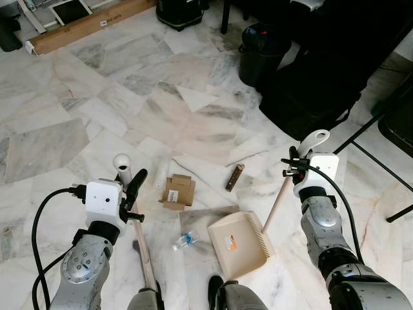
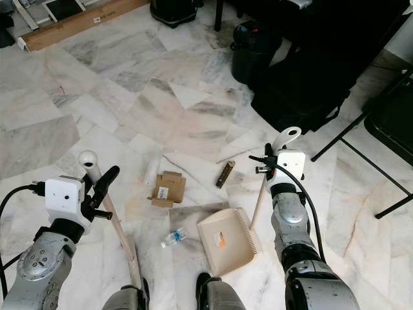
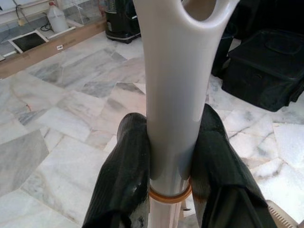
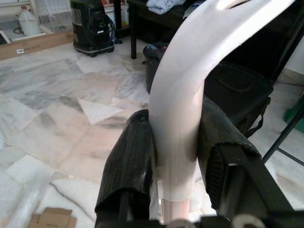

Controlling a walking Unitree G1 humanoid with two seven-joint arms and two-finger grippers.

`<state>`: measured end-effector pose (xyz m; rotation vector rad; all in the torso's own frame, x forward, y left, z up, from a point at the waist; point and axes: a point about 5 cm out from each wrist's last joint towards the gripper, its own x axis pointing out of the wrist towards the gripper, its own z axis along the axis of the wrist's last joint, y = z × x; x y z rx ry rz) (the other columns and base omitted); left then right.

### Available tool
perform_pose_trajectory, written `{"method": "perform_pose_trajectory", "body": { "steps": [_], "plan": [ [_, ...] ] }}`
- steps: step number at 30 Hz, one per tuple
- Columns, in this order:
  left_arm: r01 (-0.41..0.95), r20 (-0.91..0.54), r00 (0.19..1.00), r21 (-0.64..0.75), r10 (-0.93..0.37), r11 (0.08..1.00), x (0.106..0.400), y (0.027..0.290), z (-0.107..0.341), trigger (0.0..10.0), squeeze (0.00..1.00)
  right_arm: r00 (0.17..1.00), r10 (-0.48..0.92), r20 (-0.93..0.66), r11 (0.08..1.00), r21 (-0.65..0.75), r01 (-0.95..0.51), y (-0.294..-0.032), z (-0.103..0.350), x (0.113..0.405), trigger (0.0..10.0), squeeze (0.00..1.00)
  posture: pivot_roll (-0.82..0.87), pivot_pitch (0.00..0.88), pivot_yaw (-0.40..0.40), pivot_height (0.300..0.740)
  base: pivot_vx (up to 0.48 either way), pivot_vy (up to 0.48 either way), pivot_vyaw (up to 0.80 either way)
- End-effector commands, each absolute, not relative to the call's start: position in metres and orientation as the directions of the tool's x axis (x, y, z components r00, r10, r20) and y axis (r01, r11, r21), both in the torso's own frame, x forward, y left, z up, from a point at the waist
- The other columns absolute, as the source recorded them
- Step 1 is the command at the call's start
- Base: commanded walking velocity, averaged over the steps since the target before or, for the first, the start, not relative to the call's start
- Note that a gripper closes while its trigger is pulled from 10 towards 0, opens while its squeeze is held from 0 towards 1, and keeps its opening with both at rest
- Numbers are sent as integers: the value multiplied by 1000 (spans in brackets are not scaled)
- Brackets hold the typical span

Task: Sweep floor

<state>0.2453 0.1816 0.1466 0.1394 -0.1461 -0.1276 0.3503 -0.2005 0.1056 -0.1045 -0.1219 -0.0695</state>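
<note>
A pale marble floor (image 1: 97,103) spreads ahead, with a long cardboard box (image 1: 90,24) at the far edge and a black bin (image 1: 261,55) beside black bags (image 1: 322,84) on the right. Nearer, a beige dustpan (image 1: 235,244) rests flat on the floor, its wooden handle rising to the right gripper (image 1: 298,163), whose black fingers (image 4: 130,161) are clamped around the white grip. The left gripper (image 1: 132,187) is clamped on the broom handle (image 1: 143,248), near its white top. Between lie a flattened cardboard piece (image 1: 177,192), a small brown stick (image 1: 234,177) and a crushed plastic bottle (image 1: 184,241).
</note>
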Motion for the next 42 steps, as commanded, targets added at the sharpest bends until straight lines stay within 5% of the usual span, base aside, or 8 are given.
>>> {"method": "perform_pose_trajectory", "body": {
  "steps": [1,21,33,42],
  "plan": [
    [114,132,982,155,-135,981,243,183,148,10000,0,991,-69,113,991,-105,81,-203,103,349,10000,0,45,323,-53,740,0,0,0],
    [113,144,980,171,-138,979,245,186,152,10000,0,961,-55,272,996,-54,72,-197,143,365,10000,0,53,327,-58,740,0,0,0],
    [138,130,978,184,-163,973,242,181,154,10000,0,995,-96,38,992,-76,98,-202,87,344,10000,0,96,347,-38,740,0,0,0],
    [5,109,994,152,-22,988,244,198,139,10000,0,996,-90,1,992,-83,90,-199,74,336,10000,0,70,329,-42,740,0,0,0]
  ]
}}
